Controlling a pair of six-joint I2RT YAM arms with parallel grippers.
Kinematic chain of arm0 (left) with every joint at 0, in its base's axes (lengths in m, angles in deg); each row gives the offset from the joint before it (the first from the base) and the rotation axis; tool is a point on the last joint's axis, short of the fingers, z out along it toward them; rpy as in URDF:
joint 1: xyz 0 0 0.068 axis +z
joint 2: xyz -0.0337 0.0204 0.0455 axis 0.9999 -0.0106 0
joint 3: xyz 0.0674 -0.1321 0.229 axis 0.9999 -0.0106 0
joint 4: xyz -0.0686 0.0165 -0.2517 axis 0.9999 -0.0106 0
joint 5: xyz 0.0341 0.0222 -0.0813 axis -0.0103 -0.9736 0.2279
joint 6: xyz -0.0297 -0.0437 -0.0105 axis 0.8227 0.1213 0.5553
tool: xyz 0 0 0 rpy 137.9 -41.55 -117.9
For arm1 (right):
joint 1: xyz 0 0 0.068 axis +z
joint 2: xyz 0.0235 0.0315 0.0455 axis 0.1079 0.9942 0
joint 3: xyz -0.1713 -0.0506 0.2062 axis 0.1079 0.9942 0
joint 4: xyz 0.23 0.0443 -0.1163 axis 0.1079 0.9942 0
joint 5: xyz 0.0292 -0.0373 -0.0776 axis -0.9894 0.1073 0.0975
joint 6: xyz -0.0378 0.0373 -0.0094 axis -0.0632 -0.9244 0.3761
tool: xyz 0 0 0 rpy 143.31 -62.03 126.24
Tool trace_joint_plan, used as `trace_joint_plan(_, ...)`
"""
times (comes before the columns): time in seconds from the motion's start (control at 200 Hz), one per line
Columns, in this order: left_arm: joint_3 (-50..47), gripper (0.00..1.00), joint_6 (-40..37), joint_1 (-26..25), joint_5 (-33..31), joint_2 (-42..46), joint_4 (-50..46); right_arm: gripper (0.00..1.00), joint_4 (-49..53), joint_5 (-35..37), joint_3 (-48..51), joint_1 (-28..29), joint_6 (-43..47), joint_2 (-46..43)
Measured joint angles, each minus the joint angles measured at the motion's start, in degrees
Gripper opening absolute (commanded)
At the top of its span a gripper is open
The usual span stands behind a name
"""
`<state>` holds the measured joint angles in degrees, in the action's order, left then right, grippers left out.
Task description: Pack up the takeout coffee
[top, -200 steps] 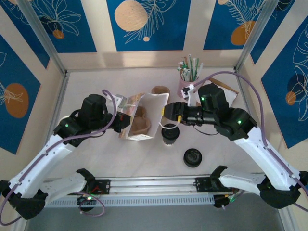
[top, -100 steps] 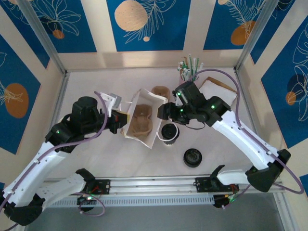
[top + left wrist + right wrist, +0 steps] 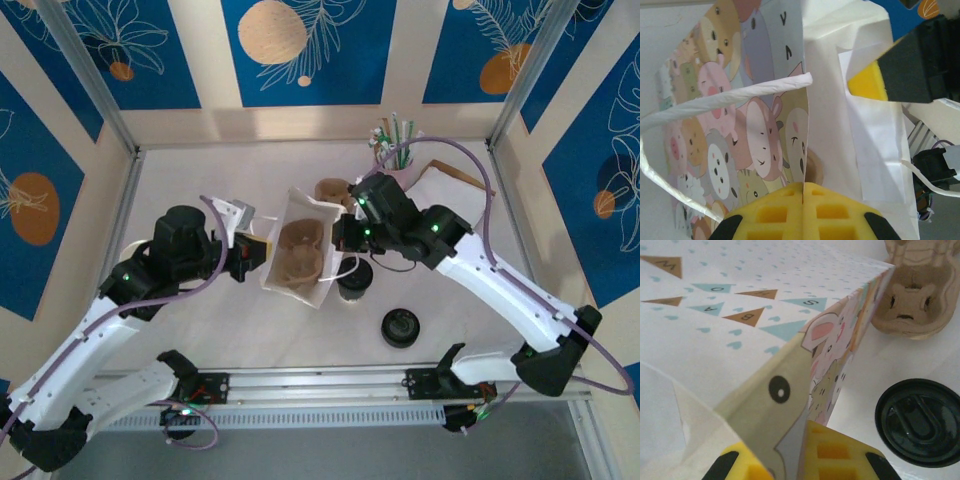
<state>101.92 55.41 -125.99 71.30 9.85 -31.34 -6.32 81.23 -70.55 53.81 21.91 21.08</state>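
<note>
The takeout coffee (image 3: 353, 282) stands on the table just right of the paper bag, and its black lid (image 3: 920, 422) faces up. The paper bag (image 3: 318, 215) is upright and open at the middle, printed with cartoon animals (image 3: 765, 125) and pennants (image 3: 740, 305). A brown pulp cup carrier (image 3: 298, 250) lies inside it. My left gripper (image 3: 258, 255) is shut on the bag's left rim, and the paper edge runs between its yellow pads (image 3: 775, 215). My right gripper (image 3: 340, 238) is shut on the bag's right rim (image 3: 800, 450), just above and behind the coffee.
A second brown pulp carrier (image 3: 332, 189) (image 3: 910, 300) sits behind the bag. The pink cup of straws (image 3: 392, 150) stands at the back right, beside white paper (image 3: 455, 190). A loose black round lid (image 3: 400, 327) lies in front of the coffee. The bag's white cord handle (image 3: 725, 100) loops out.
The bag has stayed upright, with its mouth open. The right gripper has moved down and shut on the rim. The left gripper has shifted slightly.
</note>
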Motion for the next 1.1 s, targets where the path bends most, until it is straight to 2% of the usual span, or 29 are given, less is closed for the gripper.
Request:
trace_joint_plan(0.02, -0.04, 0.11, 0.0, 0.0, -0.04, 0.0, 0.07, 0.0, -0.5, 0.59, 0.57, 0.42, 0.35, -0.57)
trace_joint_plan(0.095, -0.04, 0.53, -0.48, 0.0, -0.61, 0.02, 0.09, 0.0, -2.05, 2.49, 2.25, 1.95, 1.51, -2.01)
trace_joint_plan(0.135, -0.04, 0.7, -0.52, 0.0, -1.25, 0.11, 0.02, 0.0, -3.08, 3.61, 2.91, 2.8, 2.34, -2.47)
trace_joint_plan(0.18, -0.04, 0.81, -0.57, 0.0, -2.14, 0.33, -0.28, 0.0, -4.31, 4.68, 3.5, 3.65, 3.23, -2.62)
trace_joint_plan(0.26, 0.22, 0.93, -0.9, 0.0, -4.04, 1.05, -1.46, 0.0, -6.14, 5.88, 4.39, 4.83, 4.72, -2.6)
trace_joint_plan(0.395, 3.39, 0.95, -1.05, 0.0, -8.02, 1.62, -5.44, 0.0, -7.5, 6.56, 4.7, 5.27, 5.68, -2.16)
trace_joint_plan(0.55, 7.34, 0.9, -1.05, 0.0, -11.56, 0.79, -9.66, 0.0, -8.07, 6.71, 4.7, 5.27, 5.68, -1.68)
trace_joint_plan(0.88, 13.35, 0.8, -2.01, -3.52, -18.45, -8.28, -16.63, 0.0, -8.26, 6.56, 4.68, 7.28, 6.32, -1.73)
trace_joint_plan(1.1, 14.67, 0.9, -1.88, -5.29, -21.11, -7.96, -18.73, 0.0, -6.19, 7.45, 2.01, 7.82, 5.81, 0.35)
